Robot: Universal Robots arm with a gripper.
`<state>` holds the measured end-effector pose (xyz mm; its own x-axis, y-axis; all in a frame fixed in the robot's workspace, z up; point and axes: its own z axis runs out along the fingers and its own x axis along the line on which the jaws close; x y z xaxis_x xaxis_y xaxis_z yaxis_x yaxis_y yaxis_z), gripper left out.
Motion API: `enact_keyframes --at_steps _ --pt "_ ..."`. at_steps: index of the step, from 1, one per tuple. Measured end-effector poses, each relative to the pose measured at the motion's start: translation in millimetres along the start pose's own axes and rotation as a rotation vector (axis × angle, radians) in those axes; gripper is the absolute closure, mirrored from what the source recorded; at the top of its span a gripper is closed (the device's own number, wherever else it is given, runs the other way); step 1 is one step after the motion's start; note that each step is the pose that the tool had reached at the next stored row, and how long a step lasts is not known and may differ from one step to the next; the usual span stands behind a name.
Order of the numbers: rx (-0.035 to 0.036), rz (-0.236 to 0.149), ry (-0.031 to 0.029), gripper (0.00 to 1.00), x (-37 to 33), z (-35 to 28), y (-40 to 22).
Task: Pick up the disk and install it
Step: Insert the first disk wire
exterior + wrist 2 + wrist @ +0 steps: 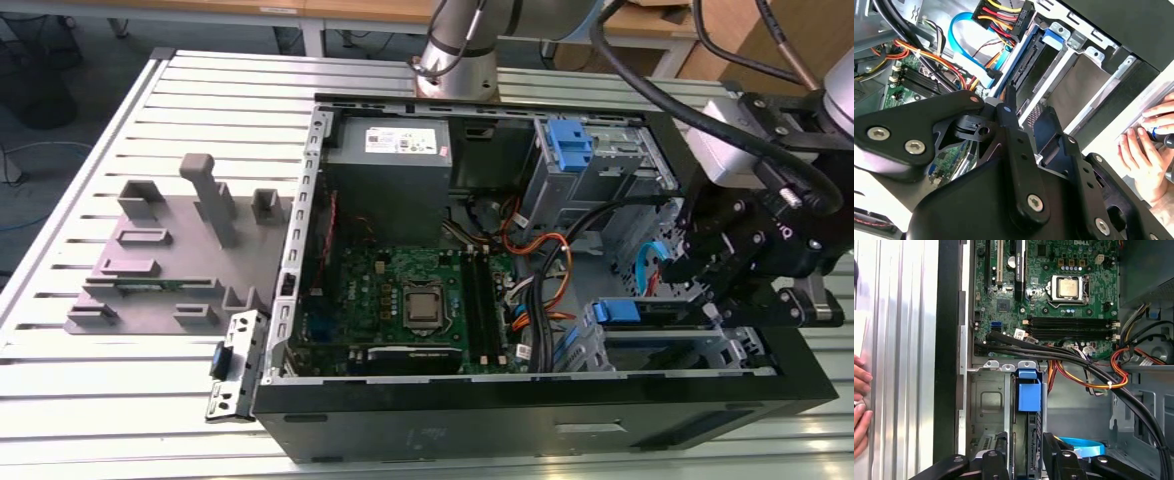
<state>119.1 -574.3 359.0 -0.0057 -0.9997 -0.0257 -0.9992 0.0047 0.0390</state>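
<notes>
The disk (pixel 627 311) stands on edge in the drive cage at the near corner of the open computer case (pixel 534 405), on the exterior view's right, with its blue end tab up. In the first wrist view the disk (pixel 1029 395) sits in its slot between metal cage walls. My gripper (pixel 710 300) hangs just over the cage and is open. Its black fingers (pixel 1001 450) straddle the disk's top edge with a sliver of cage wall showing beside it. In the second wrist view the gripper (pixel 1039 120) sits by the disk's blue rail (pixel 1024 55).
A grey power-supply box (pixel 390 140) and a tall blue clip (pixel 570 145) sit at the case's far side. The motherboard (pixel 400 300) and cable bundles (pixel 534 250) fill the middle. A grey fixture (pixel 174 250) stands on the exterior view's left. A person's hand (pixel 1149 145) rests on the slatted table near the cage.
</notes>
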Motion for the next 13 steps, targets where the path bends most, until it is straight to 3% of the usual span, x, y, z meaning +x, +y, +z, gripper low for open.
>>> enact_keyframes --at_steps 9,13 --pt "0.0000 0.000 -0.0001 0.58 -0.4 -14.6 0.6" --pt "0.0000 0.000 -0.0001 0.58 -3.0 -15.3 0.6"
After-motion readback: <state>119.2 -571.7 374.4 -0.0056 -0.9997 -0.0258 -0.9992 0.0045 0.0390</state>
